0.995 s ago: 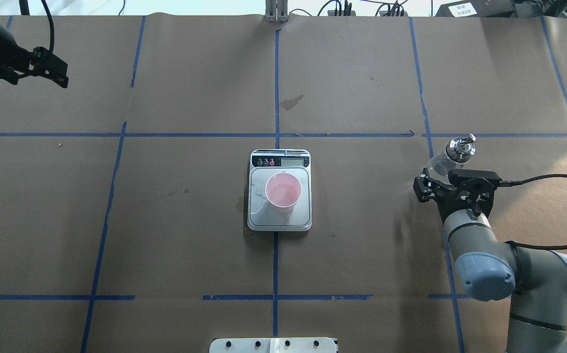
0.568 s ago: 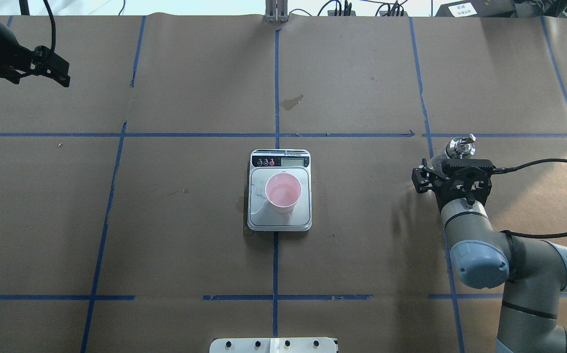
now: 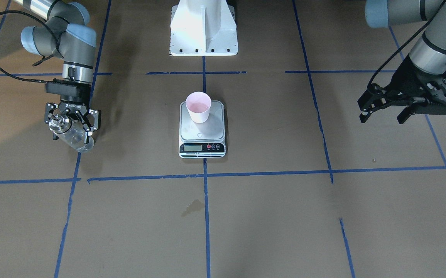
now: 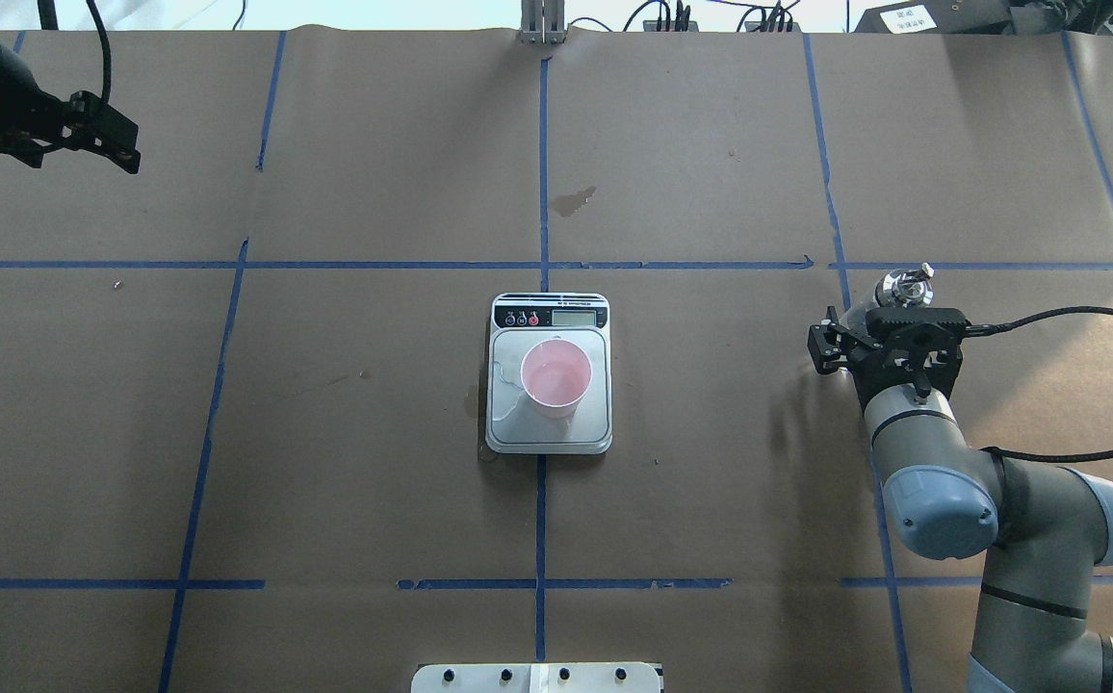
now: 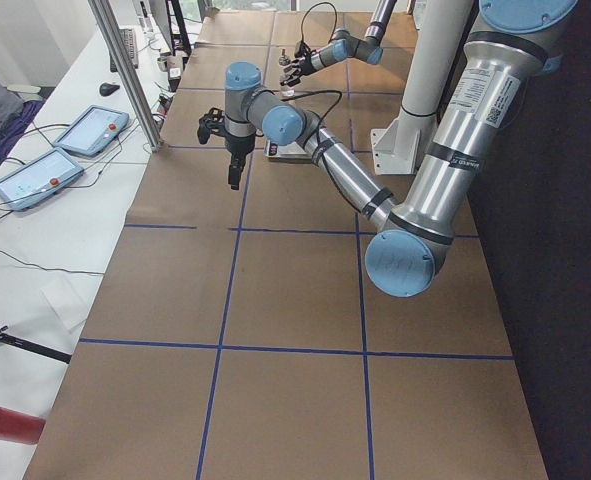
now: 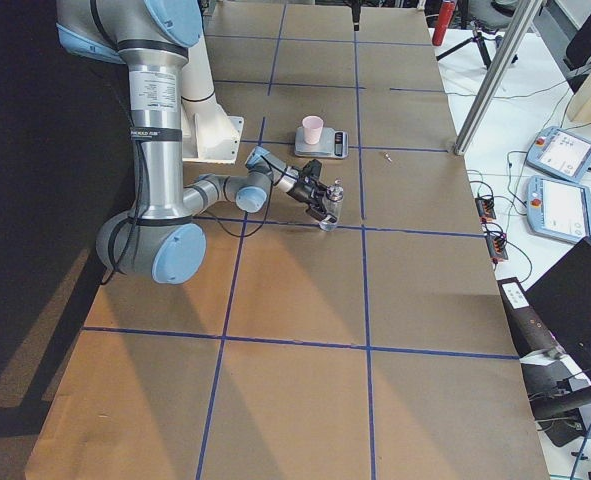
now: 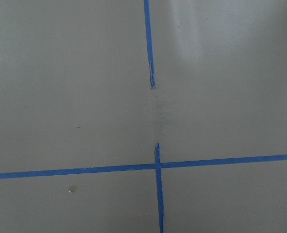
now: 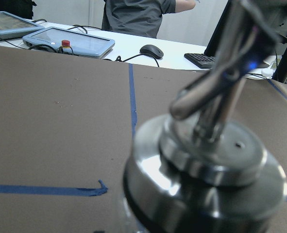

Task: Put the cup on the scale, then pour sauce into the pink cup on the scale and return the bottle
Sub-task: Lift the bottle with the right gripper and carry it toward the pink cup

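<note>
Two grippers show in the front-facing view: the right gripper [image 3: 72,128] is just starting to close around the bottle [image 3: 77,139], which stands upright on the table, well apart from the scale [image 3: 213,128], while the left gripper [image 3: 382,118] hangs far off with fingers spread wide and nothing between them. From overhead, the cup [image 4: 556,375] stands upright on the scale's steel plate at mid-table, and only the bottle's shiny collar peeks past the right wrist. Close and blurred, that collar and spout fill the right wrist view over brown paper [image 8: 60,121] and blue tape [image 8: 132,97]; the left wrist view shows only paper and tape.
</note>
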Available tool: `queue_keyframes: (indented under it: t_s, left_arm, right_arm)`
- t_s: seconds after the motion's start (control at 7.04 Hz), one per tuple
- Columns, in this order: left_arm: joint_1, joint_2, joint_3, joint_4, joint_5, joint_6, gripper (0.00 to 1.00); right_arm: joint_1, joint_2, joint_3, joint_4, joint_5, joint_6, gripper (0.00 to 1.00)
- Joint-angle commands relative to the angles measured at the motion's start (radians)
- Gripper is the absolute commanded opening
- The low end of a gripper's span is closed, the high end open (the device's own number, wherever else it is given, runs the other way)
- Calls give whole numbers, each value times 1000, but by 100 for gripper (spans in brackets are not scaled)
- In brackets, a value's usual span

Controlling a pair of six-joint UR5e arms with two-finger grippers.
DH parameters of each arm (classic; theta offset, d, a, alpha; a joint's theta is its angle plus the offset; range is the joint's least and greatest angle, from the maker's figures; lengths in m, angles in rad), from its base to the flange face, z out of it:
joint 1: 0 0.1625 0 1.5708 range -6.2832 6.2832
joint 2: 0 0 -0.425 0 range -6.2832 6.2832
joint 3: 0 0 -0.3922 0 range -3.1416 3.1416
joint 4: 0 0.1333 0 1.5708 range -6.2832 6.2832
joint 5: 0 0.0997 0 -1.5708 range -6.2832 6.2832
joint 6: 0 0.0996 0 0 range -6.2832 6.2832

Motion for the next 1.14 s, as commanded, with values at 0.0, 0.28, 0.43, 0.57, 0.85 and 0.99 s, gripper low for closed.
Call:
queue_keyframes:
  t_s: [0.0,0.28,0.43,0.57,0.85,0.99]
  left_arm:
    - [0,-1,-2,0,-3,0,100]
    - [-5,0,-2,-2,-17,3,100]
    - [-6,11,-1,-3,-41,14,100]
    - [-11,14,-1,-6,-52,18,100]
    - [-55,17,10,-3,-52,93,100]
    - [-102,34,45,-2,-52,207,100]
  right_arm:
    - [53,27,9,29,72,-92,0]
    - [101,49,79,77,169,-395,0]
    - [122,83,119,72,209,-504,0]
    - [124,107,135,72,241,-536,0]
    - [98,246,130,69,243,-734,0]
    - [45,296,129,78,157,-857,0]
